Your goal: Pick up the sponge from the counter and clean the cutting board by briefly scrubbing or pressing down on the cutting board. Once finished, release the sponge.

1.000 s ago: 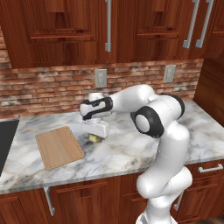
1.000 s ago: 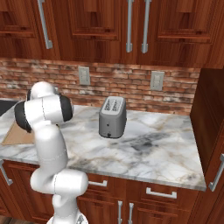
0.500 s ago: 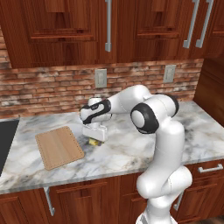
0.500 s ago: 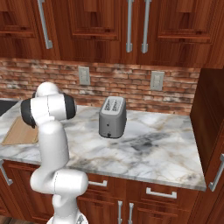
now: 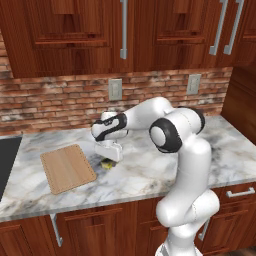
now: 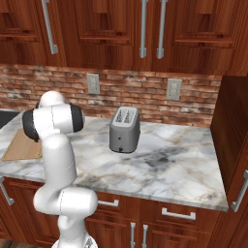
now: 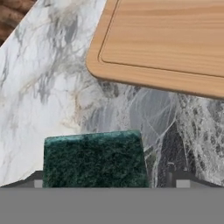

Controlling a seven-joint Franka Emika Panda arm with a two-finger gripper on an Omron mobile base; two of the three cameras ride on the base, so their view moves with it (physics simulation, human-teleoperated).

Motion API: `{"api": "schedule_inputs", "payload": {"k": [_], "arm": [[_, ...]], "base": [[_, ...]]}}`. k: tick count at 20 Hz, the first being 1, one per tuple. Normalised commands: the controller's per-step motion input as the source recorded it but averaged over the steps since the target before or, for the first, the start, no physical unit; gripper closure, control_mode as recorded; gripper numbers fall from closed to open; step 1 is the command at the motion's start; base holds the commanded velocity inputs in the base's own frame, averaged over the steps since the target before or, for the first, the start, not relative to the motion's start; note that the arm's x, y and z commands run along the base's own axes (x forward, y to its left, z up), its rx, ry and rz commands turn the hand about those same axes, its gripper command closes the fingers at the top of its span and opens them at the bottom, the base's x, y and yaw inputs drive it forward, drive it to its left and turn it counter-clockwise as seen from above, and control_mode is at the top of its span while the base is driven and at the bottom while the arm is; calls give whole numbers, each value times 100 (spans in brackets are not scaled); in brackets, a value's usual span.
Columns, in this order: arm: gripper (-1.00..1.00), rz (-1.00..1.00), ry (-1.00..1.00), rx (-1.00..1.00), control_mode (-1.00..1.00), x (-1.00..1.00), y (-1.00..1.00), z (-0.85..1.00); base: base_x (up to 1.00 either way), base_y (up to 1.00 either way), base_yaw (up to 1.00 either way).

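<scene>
We hover our gripper [image 5: 109, 156], jaws spread wide, over the sponge [image 7: 94, 159] lying beside the cutting board [image 7: 168, 41], having just released it.

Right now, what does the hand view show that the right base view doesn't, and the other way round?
Hand view: the sponge, green side up, lying on the counter beside the cutting board, apart from it. Right base view: the toaster and two wall outlets. Both: that board and the marble counter.
</scene>
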Motion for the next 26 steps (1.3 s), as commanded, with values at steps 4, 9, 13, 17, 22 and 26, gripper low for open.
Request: {"api": "schedule_inputs", "payload": {"k": [4, 9, 13, 17, 22, 26], "arm": [[-100, -1, -7, 0, -100, -17, -16, 48], [-100, 0, -13, 0, -100, -39, -19, 72], [-100, 0, -11, 0, -100, -40, -11, 58], [-100, 0, -5, 0, -100, -30, -11, 19], [-100, 0, -15, 0, -100, -67, -18, 31], [-100, 0, -19, 2, -100, -97, -17, 50]], "base": [[0, 0, 0], [0, 0, 0], [0, 0, 0], [0, 0, 0], [0, 0, 0], [0, 0, 0]]}}
